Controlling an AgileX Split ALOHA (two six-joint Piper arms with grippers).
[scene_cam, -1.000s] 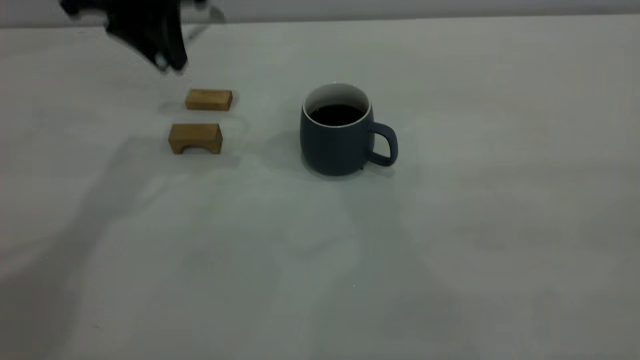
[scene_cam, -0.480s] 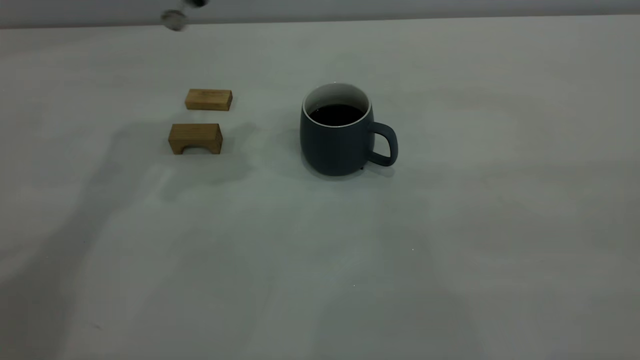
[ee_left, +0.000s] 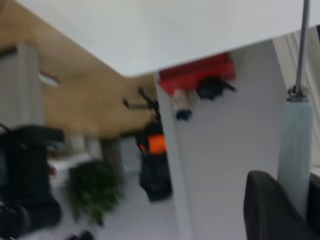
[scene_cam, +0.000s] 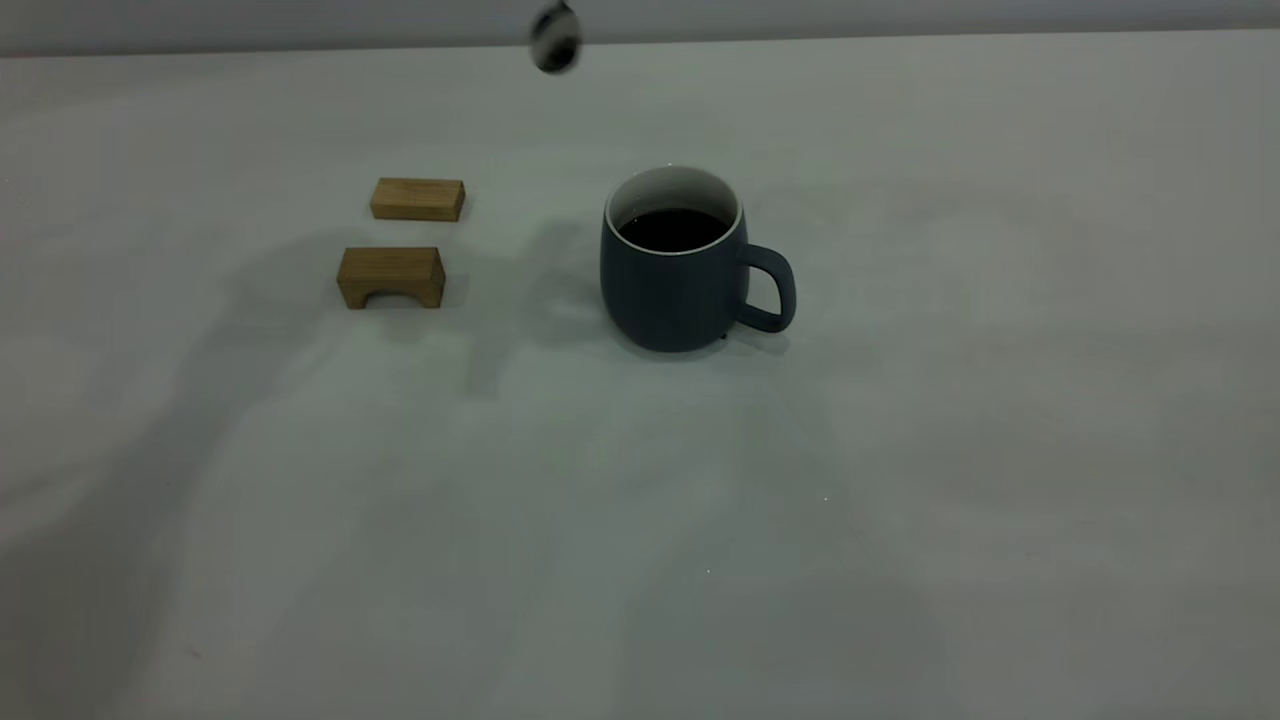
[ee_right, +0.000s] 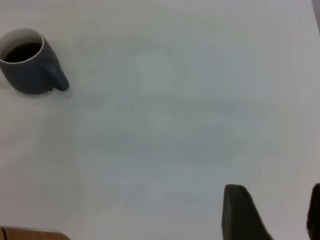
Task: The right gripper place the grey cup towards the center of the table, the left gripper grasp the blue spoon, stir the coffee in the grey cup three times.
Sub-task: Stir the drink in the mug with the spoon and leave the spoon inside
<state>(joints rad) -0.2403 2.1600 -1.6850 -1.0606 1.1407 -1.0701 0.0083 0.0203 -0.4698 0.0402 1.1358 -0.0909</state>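
left wrist cam only: left gripper [ee_left: 295, 210] clamped on blue spoon [ee_left: 296, 150] | exterior: just spoon bowl above grey cup [scene_cam: 672, 262] | two wooden blocks [scene_cam: 392, 276] left | right gripper [ee_right: 272, 212] fingers apart, far off

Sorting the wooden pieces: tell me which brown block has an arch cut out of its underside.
The nearer wooden block, in front of the plain flat block; it alone has the notch underneath.

Left gripper [ee_left: 300, 210] fingers clamped; right gripper [ee_right: 272, 212] fingers spread apart.
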